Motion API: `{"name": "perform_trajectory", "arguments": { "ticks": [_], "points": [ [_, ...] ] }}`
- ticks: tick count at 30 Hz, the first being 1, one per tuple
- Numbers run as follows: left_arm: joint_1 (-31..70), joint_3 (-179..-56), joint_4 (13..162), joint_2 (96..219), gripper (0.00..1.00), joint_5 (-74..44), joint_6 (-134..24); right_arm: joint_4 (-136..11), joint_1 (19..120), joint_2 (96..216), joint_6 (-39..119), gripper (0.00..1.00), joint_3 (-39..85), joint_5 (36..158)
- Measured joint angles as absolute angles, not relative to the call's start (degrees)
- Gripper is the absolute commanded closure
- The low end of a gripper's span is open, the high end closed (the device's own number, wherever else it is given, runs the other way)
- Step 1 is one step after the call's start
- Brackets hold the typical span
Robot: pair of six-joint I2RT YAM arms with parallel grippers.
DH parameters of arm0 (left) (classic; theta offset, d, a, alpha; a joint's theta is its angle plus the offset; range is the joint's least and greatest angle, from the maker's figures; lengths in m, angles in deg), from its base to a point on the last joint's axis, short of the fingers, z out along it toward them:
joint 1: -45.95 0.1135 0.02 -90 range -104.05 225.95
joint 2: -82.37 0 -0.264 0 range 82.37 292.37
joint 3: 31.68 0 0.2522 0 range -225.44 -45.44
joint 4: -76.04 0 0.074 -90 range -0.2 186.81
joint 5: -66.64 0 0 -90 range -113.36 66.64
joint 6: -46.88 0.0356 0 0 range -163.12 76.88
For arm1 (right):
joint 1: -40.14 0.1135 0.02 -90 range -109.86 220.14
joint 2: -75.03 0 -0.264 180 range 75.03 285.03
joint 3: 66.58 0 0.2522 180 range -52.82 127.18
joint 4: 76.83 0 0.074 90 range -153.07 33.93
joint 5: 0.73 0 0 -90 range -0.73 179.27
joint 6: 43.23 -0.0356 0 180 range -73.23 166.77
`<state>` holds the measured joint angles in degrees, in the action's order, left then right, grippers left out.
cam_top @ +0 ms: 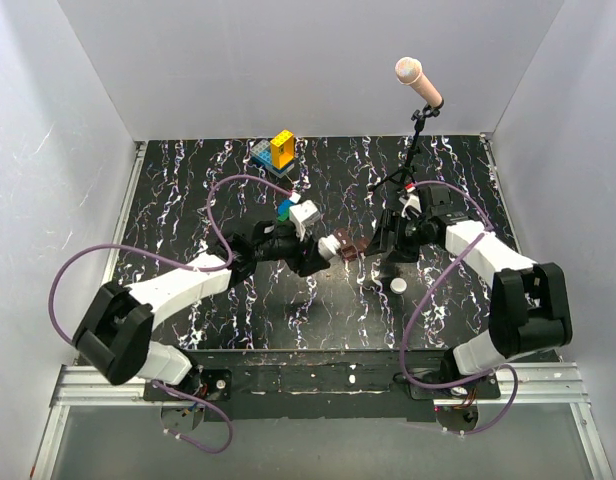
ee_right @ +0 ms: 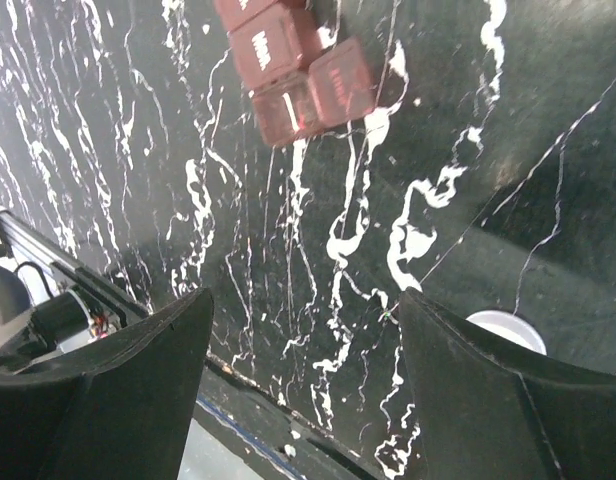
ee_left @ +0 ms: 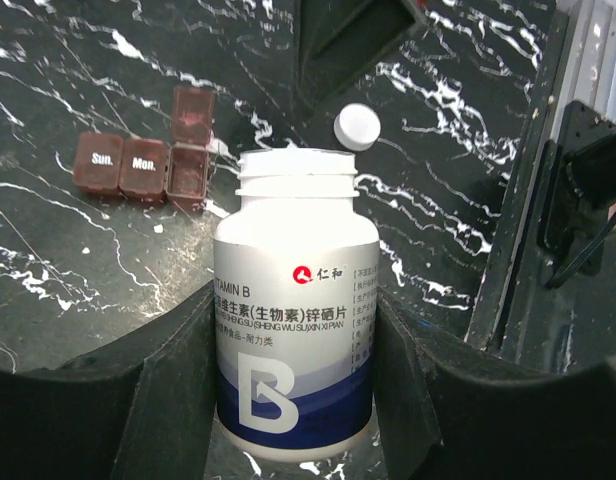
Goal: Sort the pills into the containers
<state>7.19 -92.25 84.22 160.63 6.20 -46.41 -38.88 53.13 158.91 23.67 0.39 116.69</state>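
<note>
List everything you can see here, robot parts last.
pill box: one, brown, on the table, one lid open
bottle: one, white with blue label, uncapped, in the left pincer
cap: one, white, loose on the table
toy blocks: small stack, blue and yellow, far side
microphone: one, pinkish head, black stand, far right
table: one, black with white veins
left pincer: one, black, shut on the bottle
right pincer: one, black, open, empty, above the table
</note>
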Motion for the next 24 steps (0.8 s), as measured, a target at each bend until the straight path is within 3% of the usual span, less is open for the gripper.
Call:
{"name": "perform_trajectory", "arguments": {
  "ticks": [10, 18, 24],
  "points": [
    [10.2, -96.2, 83.3, 173.4, 1.00, 14.0, -43.1, -42.5, 51.8, 170.7, 24.3, 0.34, 6.6, 118.5],
    [10.2, -98.8, 83.1, 174.9, 1.00, 15.2, -41.2, -44.7, 51.2, 178.0, 24.3, 0.48, 10.9, 121.0],
    [10.2, -99.1, 82.5, 174.9, 1.00, 15.6, -40.6, -45.9, 51.0, 181.6, 24.0, 0.52, 12.7, 122.6]
  ]
}}
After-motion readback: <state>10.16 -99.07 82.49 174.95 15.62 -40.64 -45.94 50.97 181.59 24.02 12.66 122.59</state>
